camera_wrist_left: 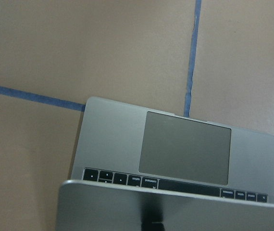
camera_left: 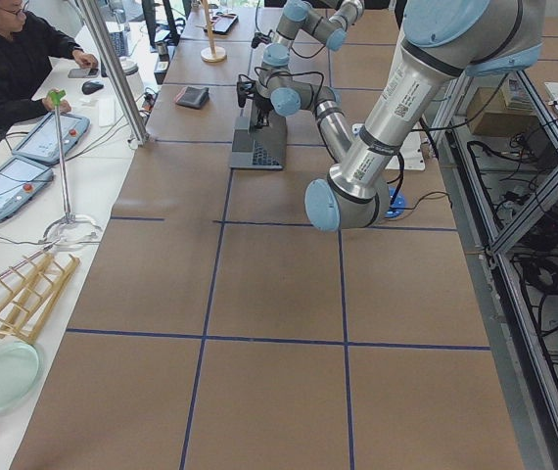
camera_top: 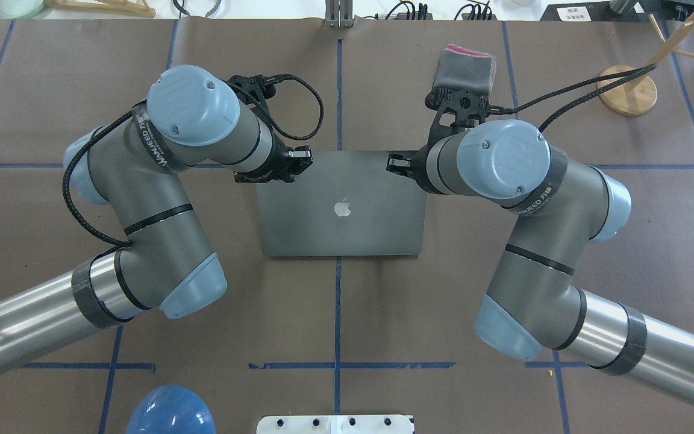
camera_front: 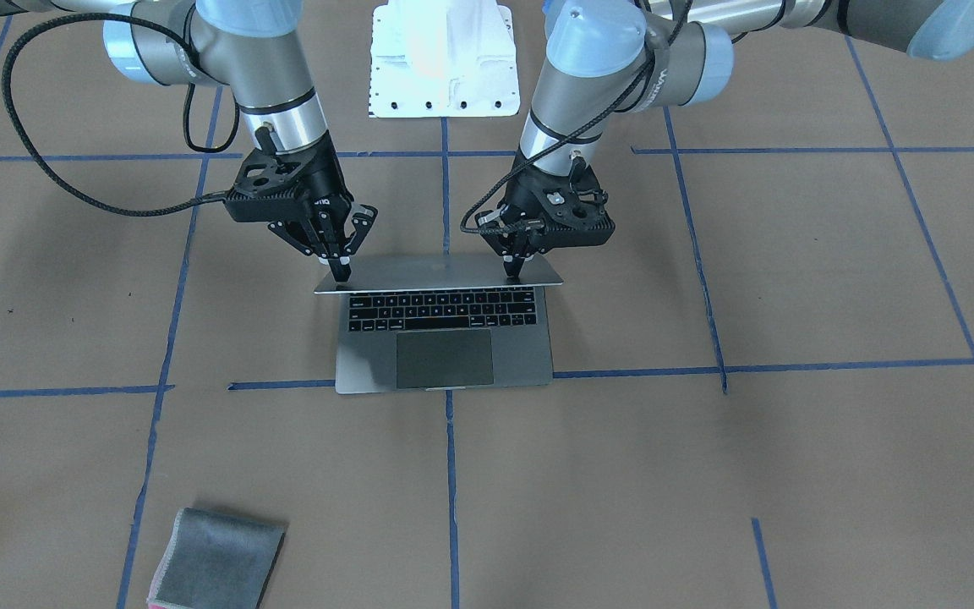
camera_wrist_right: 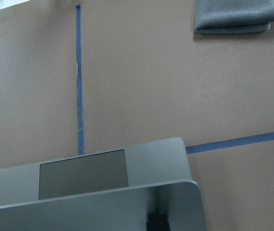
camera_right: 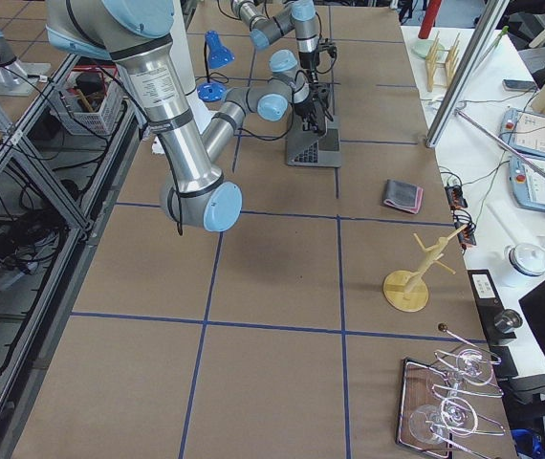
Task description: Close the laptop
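Observation:
The laptop (camera_front: 445, 338) lies half open at the table's middle, keyboard and trackpad showing, its grey lid (camera_top: 342, 229) with the apple logo tilted well forward over the keyboard. My left gripper (camera_front: 514, 272) is shut, its tips pressed on the lid's back near the free edge. My right gripper (camera_front: 340, 272) is shut too, its tips on the lid's other corner. In the overhead view the left gripper (camera_top: 297, 163) and right gripper (camera_top: 396, 164) sit at the lid's far corners. Both wrist views show the lid (camera_wrist_left: 175, 207) (camera_wrist_right: 103, 211) below the trackpad.
A folded grey cloth (camera_front: 216, 562) lies on the table beyond the laptop; it also shows in the overhead view (camera_top: 464, 69). A wooden stand (camera_top: 627, 90) is at the far right. A blue object (camera_top: 169, 413) and a white base plate (camera_front: 445, 59) are on the robot's side.

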### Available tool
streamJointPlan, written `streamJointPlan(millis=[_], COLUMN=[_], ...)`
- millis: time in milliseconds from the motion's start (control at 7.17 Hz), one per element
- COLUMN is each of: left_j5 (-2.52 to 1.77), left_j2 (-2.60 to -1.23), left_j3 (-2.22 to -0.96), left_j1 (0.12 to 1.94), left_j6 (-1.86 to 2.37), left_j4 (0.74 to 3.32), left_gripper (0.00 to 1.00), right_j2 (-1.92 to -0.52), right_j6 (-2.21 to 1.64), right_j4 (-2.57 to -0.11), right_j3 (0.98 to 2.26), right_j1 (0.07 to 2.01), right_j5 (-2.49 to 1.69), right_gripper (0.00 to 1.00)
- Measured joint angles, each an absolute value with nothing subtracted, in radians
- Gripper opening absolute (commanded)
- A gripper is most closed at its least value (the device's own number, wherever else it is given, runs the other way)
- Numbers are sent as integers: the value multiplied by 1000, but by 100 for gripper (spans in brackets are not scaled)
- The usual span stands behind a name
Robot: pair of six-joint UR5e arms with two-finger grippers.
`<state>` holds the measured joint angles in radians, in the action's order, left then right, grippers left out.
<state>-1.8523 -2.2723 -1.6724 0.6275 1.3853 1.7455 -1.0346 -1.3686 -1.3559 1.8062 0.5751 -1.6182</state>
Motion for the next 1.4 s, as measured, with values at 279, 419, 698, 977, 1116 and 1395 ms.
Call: streamJointPlan(millis=[279, 419, 698, 977, 1116, 1395], left_j5=[-1853, -1853, -1853, -1853, -1853, -1854], left_j2=[-2293, -2309, -2328, -2338, -2342, -2345], left_j3=[-1588, -1541, -1436, -1332, -1300, -1267], left_j1=[636, 641, 651, 653, 653, 646], left_j6=[1375, 1373, 1372, 1371, 1371, 1371], left_j4=[1800, 1826, 1909, 1991, 2007, 2022], left_gripper=[0, 0, 0, 0, 0, 0], right_j2=[-970, -953, -943, -942, -944, -945], right_j6=[-1367, -1367, -1361, -1318, -1306, -1299], right_j4=[-1322, -1317, -1315, -1315, -1314, -1313], right_j3=[1682, 1648, 1627, 1628, 1632, 1637], right_j1=[582, 584, 602, 648, 676, 713], right_j5=[-1635, -1639, -1665, -1733, -1778, -1842], right_gripper=[0, 0, 1, 2, 2, 3])
